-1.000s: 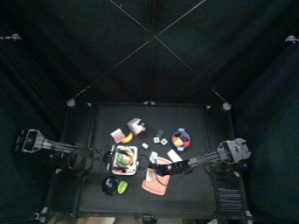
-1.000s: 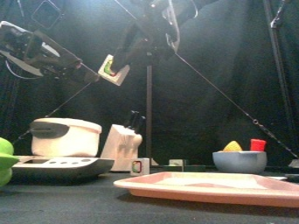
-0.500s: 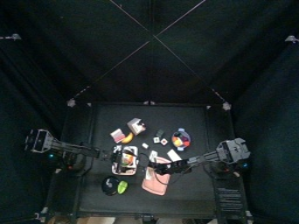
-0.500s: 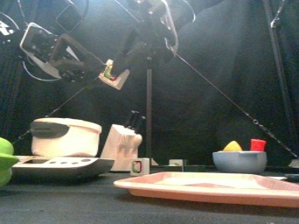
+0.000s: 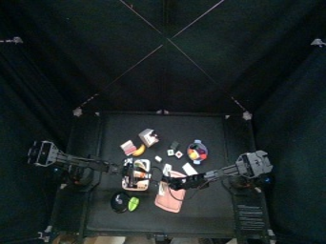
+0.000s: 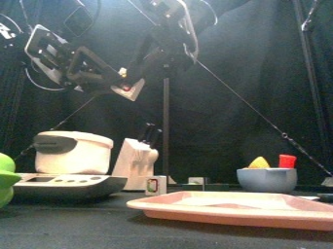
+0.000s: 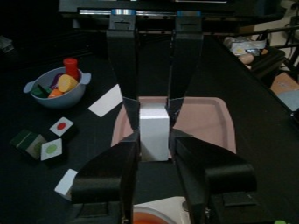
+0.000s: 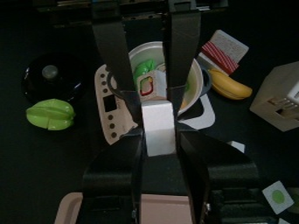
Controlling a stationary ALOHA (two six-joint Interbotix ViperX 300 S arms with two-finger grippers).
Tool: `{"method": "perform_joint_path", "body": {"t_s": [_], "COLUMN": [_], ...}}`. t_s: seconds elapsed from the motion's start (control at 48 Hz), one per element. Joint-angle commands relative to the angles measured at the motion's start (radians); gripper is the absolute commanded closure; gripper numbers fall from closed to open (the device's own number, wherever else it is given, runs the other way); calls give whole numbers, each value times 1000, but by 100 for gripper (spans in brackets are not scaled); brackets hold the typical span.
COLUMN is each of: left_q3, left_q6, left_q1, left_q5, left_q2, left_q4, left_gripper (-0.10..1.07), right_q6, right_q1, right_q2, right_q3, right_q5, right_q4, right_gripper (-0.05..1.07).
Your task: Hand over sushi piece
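A: Currently logged, item one: sushi piece [image 7: 153, 131], a white oblong block, held up in the air over the table, between the two arms.

B: Held by which?

A: Right gripper [image 8: 160, 131] is clamped on one end of it. Left gripper [image 7: 152, 112] has its jaws standing along both flanks of the other end; whether they press it yet I cannot tell.

B: Step in hand?

A: By my reading, the transfer itself: receiver taking hold, giver not yet letting go.

B: Next move?

A: Probably a firm pinch by the left gripper, then release by the right and a clean draw apart.

B: Orientation?

A: Long axis runs along both grippers' reach, from one to the other, each end pointing into a gripper.
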State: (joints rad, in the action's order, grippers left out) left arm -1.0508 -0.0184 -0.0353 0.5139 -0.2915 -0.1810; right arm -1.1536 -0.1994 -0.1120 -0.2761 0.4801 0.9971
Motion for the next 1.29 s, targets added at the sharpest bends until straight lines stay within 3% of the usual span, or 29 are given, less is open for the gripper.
{"method": "perform_joint_path", "body": {"t_s": [0.0,0.271,0.708,0.958,1.062,1.271], "left_q3": [18,17,15,2,-26,-91], "left_q6": [2,3,3,2,2,6], "left_q1": [3,3,6,20,54,201], "left_q5": [9,9,9,9,9,9], "left_q2": [0,0,0,0,-11,-71], "left_q4": [-11,-11,-12,-11,-11,37], "left_gripper": [37,37,37,37,37,37], "right_q6": [0,-5,2,0,0,-8], "right_q1": [2,6,2,2,2,-2], "right_q2": [18,11,14,17,25,58], "right_q3": [15,2,-17,-25,-40,-95], "right_q5": [-5,-6,0,55,97,150], "right_q4": [0,-28,-29,-18,-23,-66], "right_gripper": [52,49,15,14,14,14]}}
